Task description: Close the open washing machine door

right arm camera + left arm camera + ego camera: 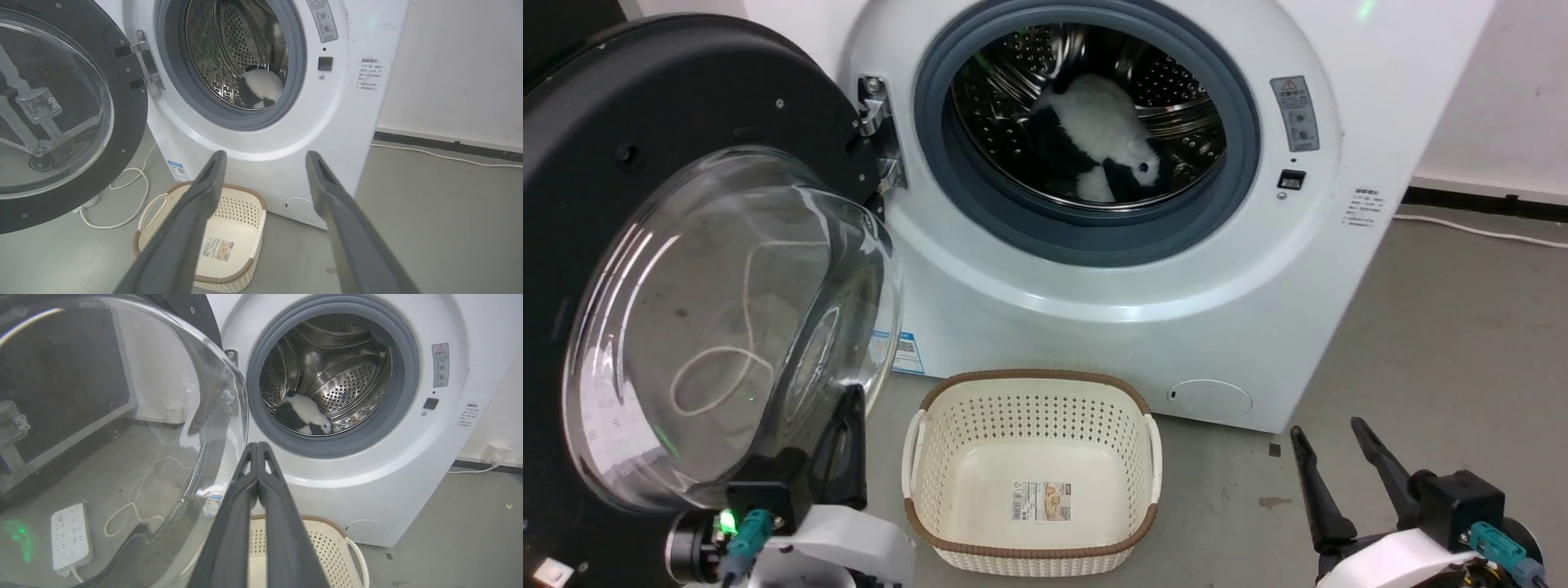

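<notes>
The washing machine door (pixel 686 90) hangs open on its hinge at the left, with its black rim and bulging glass bowl (pixel 727 327) facing me. My left gripper (pixel 852 402) is shut with nothing in it, and its fingertips are next to the bowl's lower right edge. I cannot tell whether they touch the bowl. In the left wrist view the closed fingers (pixel 258 446) point at the machine front, with the door glass (pixel 122 416) just to their left. My right gripper (pixel 1327 437) stands open low at the right, well away from the door (pixel 126 122). Its spread fingers (pixel 212 171) hold nothing.
The white washing machine (pixel 1094 327) has a grey gasket ring (pixel 1086 237) and a steel drum holding a black-and-white plush toy (pixel 1098 135). An empty cream basket (pixel 1033 474) sits on the floor before it. A power strip (pixel 69 535) and white cable (pixel 135 192) lie behind the door.
</notes>
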`<state>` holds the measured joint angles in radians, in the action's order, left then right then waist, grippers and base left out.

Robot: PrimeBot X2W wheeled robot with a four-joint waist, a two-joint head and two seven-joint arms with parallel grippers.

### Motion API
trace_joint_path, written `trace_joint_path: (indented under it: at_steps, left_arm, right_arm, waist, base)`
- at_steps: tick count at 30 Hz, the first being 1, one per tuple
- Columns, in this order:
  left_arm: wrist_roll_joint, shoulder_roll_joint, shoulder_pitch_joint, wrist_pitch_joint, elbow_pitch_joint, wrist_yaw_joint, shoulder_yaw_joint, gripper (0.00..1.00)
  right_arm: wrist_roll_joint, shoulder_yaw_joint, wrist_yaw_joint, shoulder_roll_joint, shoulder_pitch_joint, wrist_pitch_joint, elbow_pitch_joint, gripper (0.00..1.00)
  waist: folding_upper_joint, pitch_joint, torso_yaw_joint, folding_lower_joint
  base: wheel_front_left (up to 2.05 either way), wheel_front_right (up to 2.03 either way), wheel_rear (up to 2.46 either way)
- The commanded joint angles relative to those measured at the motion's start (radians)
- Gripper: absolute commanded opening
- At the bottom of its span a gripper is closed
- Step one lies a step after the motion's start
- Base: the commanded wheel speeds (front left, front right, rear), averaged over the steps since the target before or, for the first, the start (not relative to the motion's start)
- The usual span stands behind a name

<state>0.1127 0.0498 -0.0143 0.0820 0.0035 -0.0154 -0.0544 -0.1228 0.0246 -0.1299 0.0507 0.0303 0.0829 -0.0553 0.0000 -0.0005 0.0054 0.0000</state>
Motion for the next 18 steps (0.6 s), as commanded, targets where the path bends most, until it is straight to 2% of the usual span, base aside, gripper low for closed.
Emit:
trace_joint_path:
  at_steps: [1, 6, 7, 11, 14, 18]
  left_arm:
    - [0.010, 0.000, 0.001, 0.012, -0.025, 0.001, 0.001, 0.00]
    - [0.024, 0.000, -0.021, 0.022, -0.134, -0.001, 0.032, 0.00]
    - [0.024, 0.000, -0.040, 0.029, -0.206, -0.009, 0.062, 0.00]
    - [0.023, 0.000, -0.063, 0.037, -0.291, -0.030, 0.124, 0.00]
    - [0.023, 0.000, -0.070, 0.043, -0.327, -0.039, 0.192, 0.00]
    - [0.031, 0.002, -0.076, 0.051, -0.324, -0.026, 0.316, 0.00]
  right_arm:
    - [-0.012, 0.002, 0.000, 0.000, 0.012, 0.011, -0.006, 1.00]
    - [-0.026, 0.003, 0.000, 0.000, 0.018, 0.021, -0.014, 1.00]
    - [-0.035, 0.003, 0.000, 0.000, 0.020, 0.028, -0.021, 1.00]
    - [-0.047, 0.007, 0.000, 0.000, 0.020, 0.036, -0.030, 1.00]
    - [-0.057, 0.009, 0.000, 0.000, 0.020, 0.042, -0.037, 1.00]
    - [-0.071, 0.010, 0.000, 0.000, 0.023, 0.051, -0.045, 1.00]
  waist:
    - [0.0000, 0.000, 0.007, 0.0000]
    - [0.0000, -0.001, 0.036, 0.0000]
    - [0.0000, -0.002, 0.061, 0.0000]
    - [0.0000, -0.004, 0.096, 0.0000]
    - [0.0000, -0.006, 0.123, 0.0000]
    - [0.0000, -0.007, 0.159, 0.0000]
  base:
    - [0.00, 0.00, 0.00]
    - [0.00, 0.00, 0.00]
    - [0.00, 0.00, 0.00]
    - [0.00, 0.00, 0.00]
    - [0.00, 0.00, 0.00]
    - [0.00, 0.00, 0.00]
